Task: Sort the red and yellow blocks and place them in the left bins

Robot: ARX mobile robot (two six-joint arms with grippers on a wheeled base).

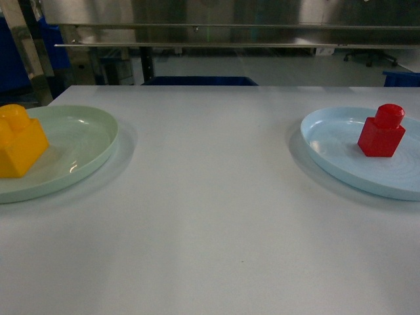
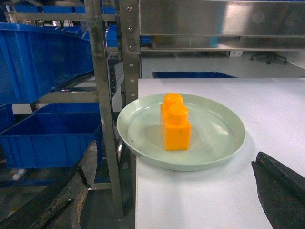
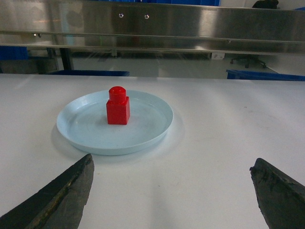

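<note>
both hands point(image 2: 171, 191) point(image 3: 171, 191) spread wide, holding and touching nothing.

Yellow block point(image 1: 20, 142) – left edge cropped; green plate point(image 1: 92, 141) likewise.

Red block point(image 3: 117, 106) stands upright in a pale blue plate point(image 3: 86, 133) on the white worktop point(image 3: 214, 157), right gripper point(image 3: 174, 191) fingers spread wide in the foreground, steel shelf rail point(image 3: 152, 24) behind

Yellow block point(image 1: 20, 141) is showing glossy orange-yellow on a pale green plate point(image 1: 85, 141). Red block point(image 1: 382, 131) is showing solid red on a pale blue plate point(image 1: 328, 141). Bench point(image 1: 210, 216) is showing plain white. Bins point(image 2: 43, 57) are showing blue.
</note>
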